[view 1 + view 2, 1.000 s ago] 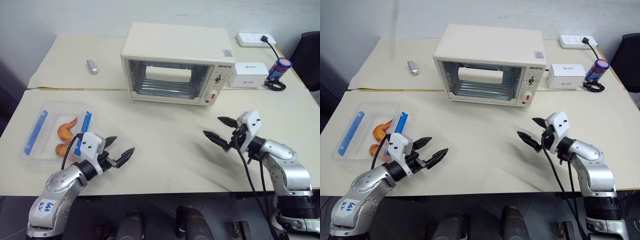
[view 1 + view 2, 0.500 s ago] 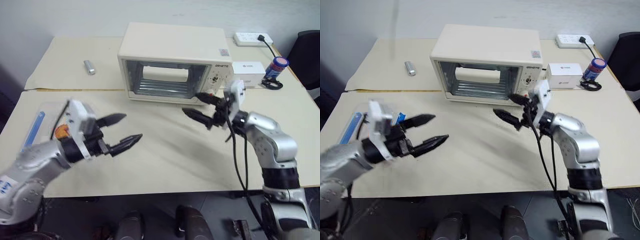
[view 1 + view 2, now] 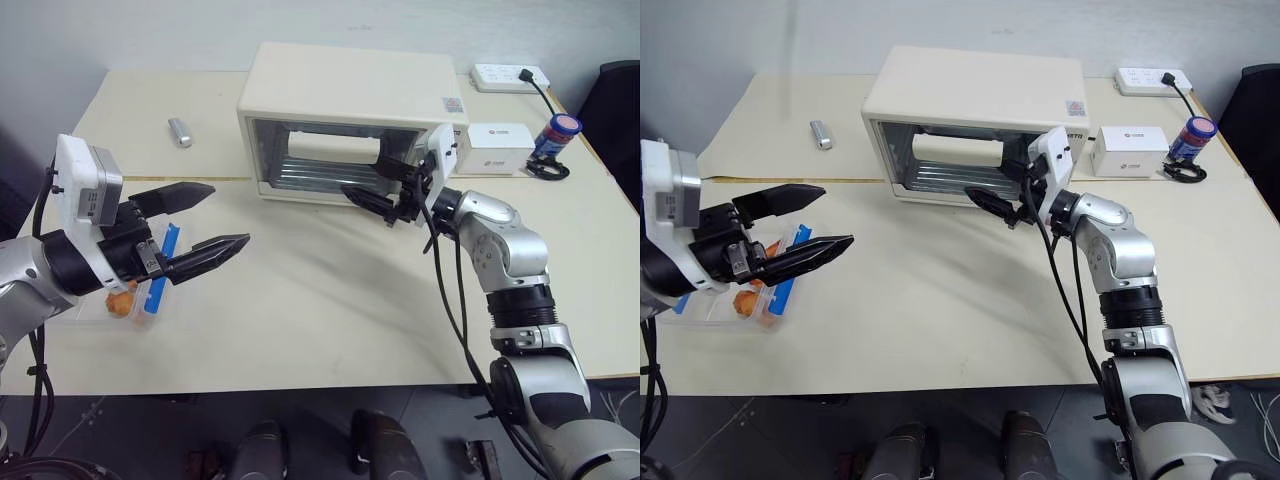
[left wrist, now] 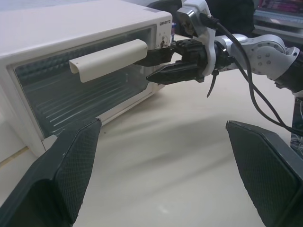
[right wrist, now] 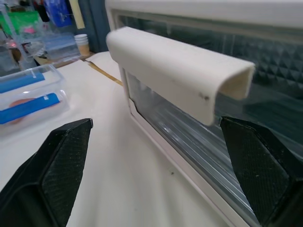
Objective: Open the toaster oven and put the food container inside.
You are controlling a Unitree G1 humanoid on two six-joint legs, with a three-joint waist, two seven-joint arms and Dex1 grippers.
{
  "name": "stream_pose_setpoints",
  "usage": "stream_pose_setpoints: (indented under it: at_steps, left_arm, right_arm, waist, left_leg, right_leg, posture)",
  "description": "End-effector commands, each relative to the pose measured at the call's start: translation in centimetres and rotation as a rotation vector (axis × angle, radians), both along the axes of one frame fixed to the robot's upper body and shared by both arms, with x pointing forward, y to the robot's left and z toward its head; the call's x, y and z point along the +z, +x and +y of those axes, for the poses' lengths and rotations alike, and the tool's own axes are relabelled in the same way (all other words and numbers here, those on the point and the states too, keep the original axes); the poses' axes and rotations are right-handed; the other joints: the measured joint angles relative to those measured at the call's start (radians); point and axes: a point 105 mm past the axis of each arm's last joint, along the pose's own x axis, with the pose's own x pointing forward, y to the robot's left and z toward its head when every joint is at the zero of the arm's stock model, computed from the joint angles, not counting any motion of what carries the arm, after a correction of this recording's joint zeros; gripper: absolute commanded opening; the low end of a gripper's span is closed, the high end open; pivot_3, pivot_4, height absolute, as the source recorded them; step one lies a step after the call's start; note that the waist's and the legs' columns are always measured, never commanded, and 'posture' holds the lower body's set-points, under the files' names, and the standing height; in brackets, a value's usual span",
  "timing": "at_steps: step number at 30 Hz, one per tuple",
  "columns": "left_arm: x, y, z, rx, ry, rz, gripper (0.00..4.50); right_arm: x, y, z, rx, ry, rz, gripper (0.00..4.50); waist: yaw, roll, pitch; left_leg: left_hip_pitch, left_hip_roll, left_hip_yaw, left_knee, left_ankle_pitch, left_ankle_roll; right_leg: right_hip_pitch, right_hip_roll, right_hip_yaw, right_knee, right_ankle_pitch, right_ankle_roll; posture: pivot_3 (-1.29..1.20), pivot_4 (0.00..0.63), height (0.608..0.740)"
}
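Observation:
The cream-white toaster oven [image 3: 350, 95] stands at the back middle of the table, its glass door shut and its handle [image 3: 332, 148] across the top of the door. My right gripper [image 3: 362, 176] is open and hangs just in front of the door, near the handle's right end; its fingers [image 5: 61, 165] flank the handle [image 5: 180, 80] without touching it. Raised over the table's left side is my left gripper [image 3: 230, 213], open, pointing toward the oven, with nothing in it. The food container [image 3: 740, 295], clear with blue clips and orange pieces, lies on the table partly behind that gripper.
To the left of the oven lies a small silver cylinder [image 3: 181, 131]. To its right are a small white box [image 3: 500, 147], a blue-capped bottle [image 3: 557, 133] and a white power strip [image 3: 510, 75]. A black chair [image 3: 615, 110] stands at the far right edge.
Both arms have risen from low over the table's front. The right gripper swung left and forward up to the oven door handle. The left gripper lifted above the container. Both stay open.

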Motion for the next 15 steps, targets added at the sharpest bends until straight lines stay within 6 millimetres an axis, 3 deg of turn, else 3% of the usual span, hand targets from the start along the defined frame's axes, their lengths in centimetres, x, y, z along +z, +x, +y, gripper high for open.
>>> stream_pose_setpoints:
  at_steps: [1, 4, 7, 11, 15]
  left_arm:
    - [0.7, 0.2, 0.4, 0.041, -0.004, -0.053, 4.5]
    - [0.9, 1.2, 1.2, 0.1, -0.006, -0.073, 4.5]
    - [2.3, 2.7, 2.0, 0.151, -0.038, -0.117, 3.89]
    - [3.7, 5.3, 2.2, 0.186, -0.003, -0.173, 2.66]
    - [4.0, 7.9, 0.9, 0.165, 0.081, -0.196, 1.43]
  right_arm:
    - [1.2, -2.6, 0.6, 0.129, 0.008, -0.072, 4.47]
    - [0.4, -3.9, 0.8, 0.179, -0.025, -0.068, 4.47]
    - [-1.0, -4.8, 0.9, 0.197, -0.059, -0.053, 4.5]
    - [-2.7, -5.3, 1.2, 0.184, -0.081, -0.038, 4.5]
    - [-3.8, -5.3, 1.5, 0.156, -0.078, -0.021, 4.5]
  waist:
    - [-0.001, 0.0, 0.0]
    - [-0.005, 0.0, 0.0]
    - [-0.008, 0.0, 0.0]
    - [-0.009, 0.0, 0.0]
    - [-0.014, 0.0, 0.0]
  left_leg:
    - [0.0, 0.0, 0.0, 0.0, 0.0, 0.0]
    - [0.0, 0.0, 0.0, 0.0, 0.0, -0.001]
    - [0.0, 0.0, 0.0, 0.0, 0.0, -0.001]
    - [0.0, 0.001, 0.001, 0.0, 0.0, -0.001]
    - [0.0, 0.001, 0.002, 0.0, 0.0, -0.002]
  right_leg:
    - [0.0, 0.0, 0.0, 0.0, 0.0, 0.0]
    - [0.0, 0.0, 0.0, 0.0, 0.0, 0.0]
    - [0.0, 0.001, 0.0, 0.0, 0.0, 0.0]
    - [0.0, 0.002, 0.0, 0.0, 0.0, 0.0]
    - [0.0, 0.004, 0.001, 0.0, 0.0, 0.0]
  posture:
    - [0.0, 0.15, 0.74]
    - [0.0, 0.15, 0.74]
    - [0.0, 0.15, 0.74]
    - [0.0, 0.15, 0.74]
    - [0.0, 0.15, 0.74]
